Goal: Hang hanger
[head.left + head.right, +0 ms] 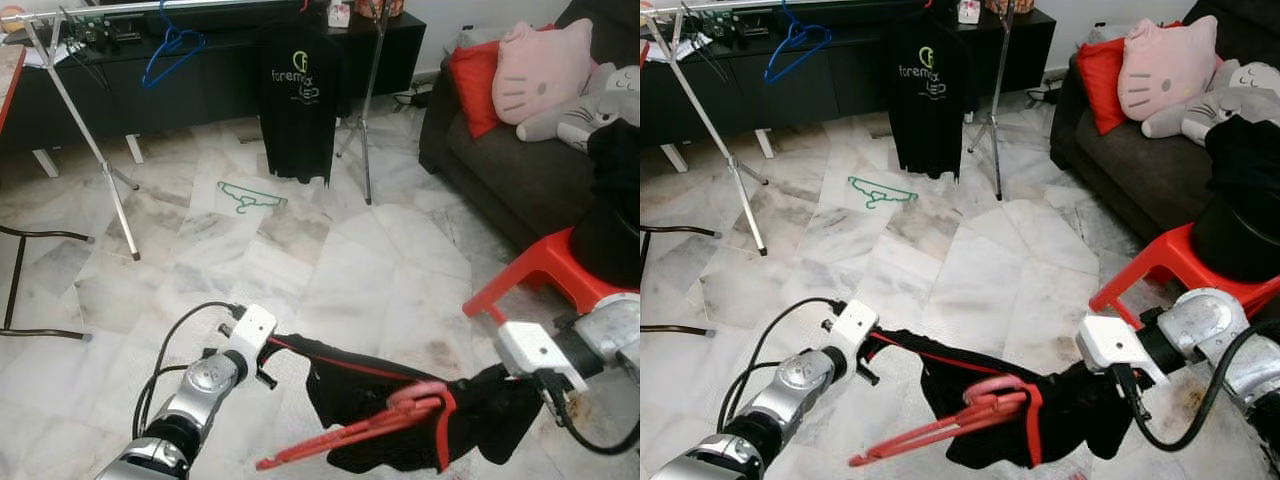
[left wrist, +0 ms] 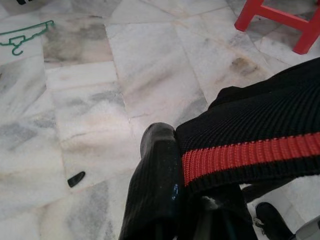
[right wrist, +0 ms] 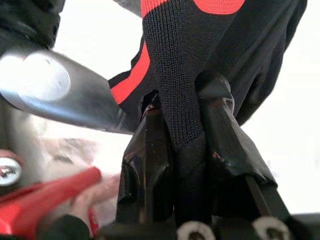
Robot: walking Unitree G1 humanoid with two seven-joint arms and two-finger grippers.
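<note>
Left eye view: two fingers each, left gripper (image 1: 282,343) and right gripper (image 1: 497,380), clamp one garment (image 1: 420,410).

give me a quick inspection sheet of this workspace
surface: marble floor, small dark scrap.
job's things: red hanger in the black garment with red trim; clothes rail beyond, holding a blue hanger and black t-shirt.
clutter: green hanger on the floor.
grippers: left hand and right hand each shut on the garment.
cables: black ones at both wrists.
surroundings: sofa with cushions, red stool.
</note>
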